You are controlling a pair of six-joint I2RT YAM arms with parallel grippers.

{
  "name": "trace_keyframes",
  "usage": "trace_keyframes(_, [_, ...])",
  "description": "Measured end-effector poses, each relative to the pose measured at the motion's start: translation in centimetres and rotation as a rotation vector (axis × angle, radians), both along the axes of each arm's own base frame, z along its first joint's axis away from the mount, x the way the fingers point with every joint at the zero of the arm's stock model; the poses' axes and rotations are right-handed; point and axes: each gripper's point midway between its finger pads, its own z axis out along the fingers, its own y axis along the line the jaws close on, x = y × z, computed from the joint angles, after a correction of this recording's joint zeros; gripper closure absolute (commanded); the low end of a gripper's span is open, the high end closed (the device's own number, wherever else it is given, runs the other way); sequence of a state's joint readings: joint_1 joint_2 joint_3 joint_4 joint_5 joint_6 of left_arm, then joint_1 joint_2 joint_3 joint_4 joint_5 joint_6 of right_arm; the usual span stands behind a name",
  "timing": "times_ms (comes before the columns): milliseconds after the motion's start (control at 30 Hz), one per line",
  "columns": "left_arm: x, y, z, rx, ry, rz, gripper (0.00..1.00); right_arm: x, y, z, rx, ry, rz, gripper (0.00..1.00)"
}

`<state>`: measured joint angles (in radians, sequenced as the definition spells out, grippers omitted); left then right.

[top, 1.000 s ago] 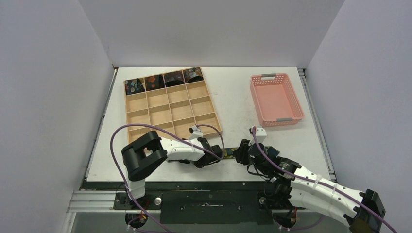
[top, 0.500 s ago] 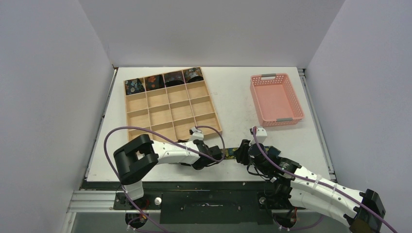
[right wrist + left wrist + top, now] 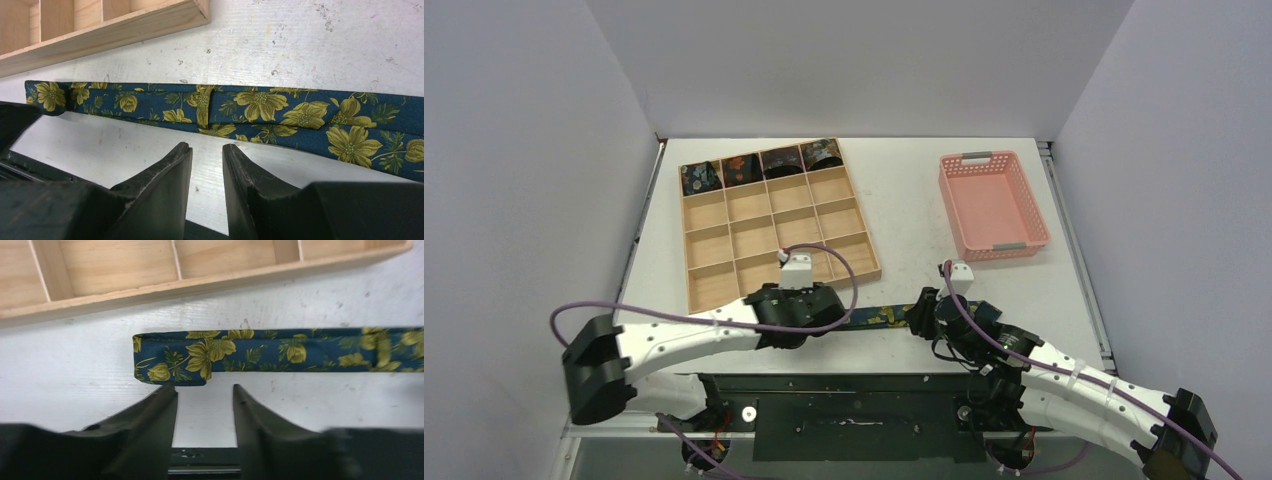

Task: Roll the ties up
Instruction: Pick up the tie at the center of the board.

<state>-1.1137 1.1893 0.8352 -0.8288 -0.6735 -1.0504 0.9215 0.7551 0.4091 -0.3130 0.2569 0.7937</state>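
Note:
One tie, dark navy with yellow flowers, lies flat as a long strip near the table's front edge. Its left end rests just beyond the tips of my left gripper, which is open and holds nothing. In the top view the left gripper sits at that end of the strip. The same tie runs across the right wrist view. My right gripper hovers just short of it, jaws a little apart with bare table between them, near the strip's right part. Several rolled ties fill the tray's far row.
A wooden tray of compartments stands at the back left, its near wall close behind the strip. A pink basket sits at the back right. The table's front edge lies right under both grippers.
My left gripper has opened, let go of the tie and moved up from it as its arm swung out leftward. The strip now lies uncovered. The right arm has not moved.

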Motion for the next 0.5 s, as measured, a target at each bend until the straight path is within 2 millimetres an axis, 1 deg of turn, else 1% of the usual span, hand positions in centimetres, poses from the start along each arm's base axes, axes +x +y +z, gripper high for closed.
trace_keyframes(67, [0.2,0.9,0.4,-0.133,-0.023,0.015,0.83,0.1,0.2,-0.1,0.001,0.002,0.003,0.72])
trace_keyframes(133, [0.8,2.1,0.1,-0.248,-0.041,0.048,0.94,0.1,0.4,-0.2,0.002,0.007,0.009,0.73])
trace_keyframes(167, [1.0,2.9,-0.6,-0.301,-0.042,0.070,0.97,0.1,0.5,-0.3,0.002,0.010,0.012,0.73])
trace_keyframes(233, [1.2,3.9,-1.7,-0.356,-0.034,0.097,1.00,0.1,0.7,-0.4,0.003,0.014,0.017,0.74])
trace_keyframes(333, [1.3,4.5,-3.6,-0.415,0.007,0.113,1.00,0.1,1.1,-0.4,0.015,0.014,0.028,0.74])
trace_keyframes(400, [1.3,4.1,-4.4,-0.436,0.034,0.103,1.00,0.2,1.4,-0.3,0.024,0.012,0.035,0.75])
trace_keyframes(500, [1.5,3.1,-4.9,-0.465,0.056,0.067,1.00,0.2,1.8,-0.3,0.033,0.014,0.043,0.75])
